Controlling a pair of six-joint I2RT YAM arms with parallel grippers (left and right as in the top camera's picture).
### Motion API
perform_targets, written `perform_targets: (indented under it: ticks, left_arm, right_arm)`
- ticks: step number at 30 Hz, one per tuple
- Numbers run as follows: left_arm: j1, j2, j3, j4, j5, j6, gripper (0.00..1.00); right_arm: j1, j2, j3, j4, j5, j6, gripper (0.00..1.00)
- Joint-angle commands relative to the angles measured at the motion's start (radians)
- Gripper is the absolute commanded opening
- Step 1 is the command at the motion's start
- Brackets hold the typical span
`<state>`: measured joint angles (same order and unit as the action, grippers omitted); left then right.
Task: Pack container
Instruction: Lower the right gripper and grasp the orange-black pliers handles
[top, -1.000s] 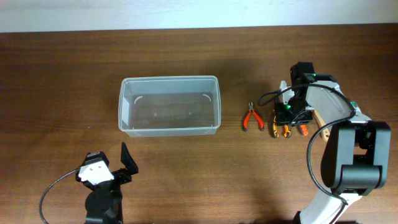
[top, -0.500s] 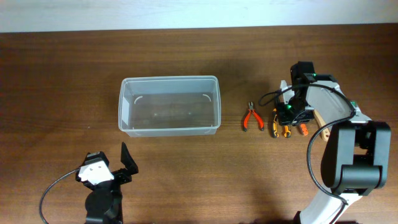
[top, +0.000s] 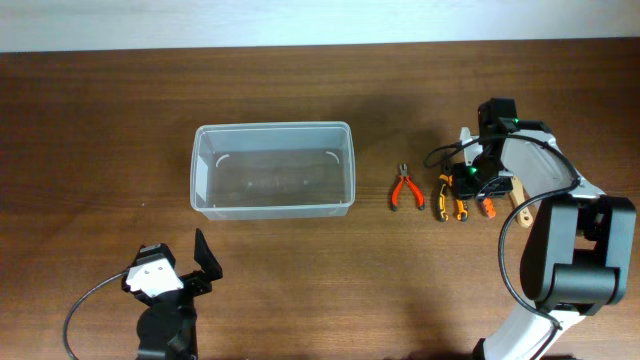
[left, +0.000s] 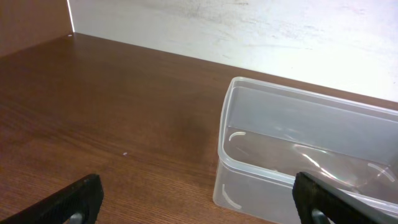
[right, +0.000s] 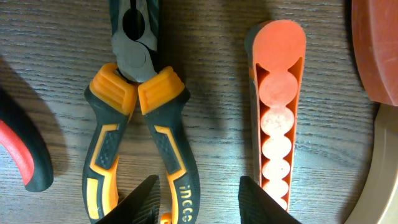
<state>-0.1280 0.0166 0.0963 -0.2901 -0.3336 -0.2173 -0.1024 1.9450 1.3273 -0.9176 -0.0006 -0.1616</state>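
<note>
The container (top: 200, 172) is a clear rectangular bin left of centre, with nothing visible inside; it also shows in the left wrist view (left: 298, 92). Orange-and-dark-handled pliers (top: 441, 200) lie to its right and fill the right wrist view (right: 168, 118). My right gripper (top: 478, 182) is open low over them, and in the right wrist view (right: 202, 199) its fingers straddle the pliers' right handle. My left gripper (top: 192, 268) is open and empty near the front edge, short of the container, as the left wrist view (left: 199, 205) shows.
Red-handled pliers (top: 405, 188) lie between the container and the orange pliers; one handle shows in the right wrist view (right: 22, 155). An orange slotted tool (right: 277, 112) lies right of the orange pliers. A beige strip (top: 517, 196) and a red-brown object (right: 376, 50) lie further right.
My right gripper has shifted slightly to the right over the tools. The left arm, the container and the tools have not moved.
</note>
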Motion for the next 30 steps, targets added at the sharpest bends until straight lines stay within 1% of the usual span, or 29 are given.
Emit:
perform_targets:
  ticks: [1, 16, 22, 30]
  left_arm:
    - [-0.003, -0.005, -0.003, -0.002, -0.003, 0.009, 0.99]
    - [-0.003, -0.005, -0.003, -0.002, -0.003, 0.009, 0.99]
    - [-0.003, -0.005, -0.003, -0.002, -0.004, 0.009, 0.99]
    - [-0.003, -0.005, -0.003, -0.002, -0.003, 0.009, 0.99]
  right_arm:
    - [-0.003, 0.025, -0.010, 0.001, 0.001, -0.007, 0.41]
    - [-0.003, 0.060, -0.012, 0.018, -0.007, -0.007, 0.41]
    - [-0.003, 0.061, -0.017, 0.024, -0.007, -0.007, 0.37]
    - [-0.003, 0.061, -0.050, 0.044, -0.015, -0.007, 0.37]
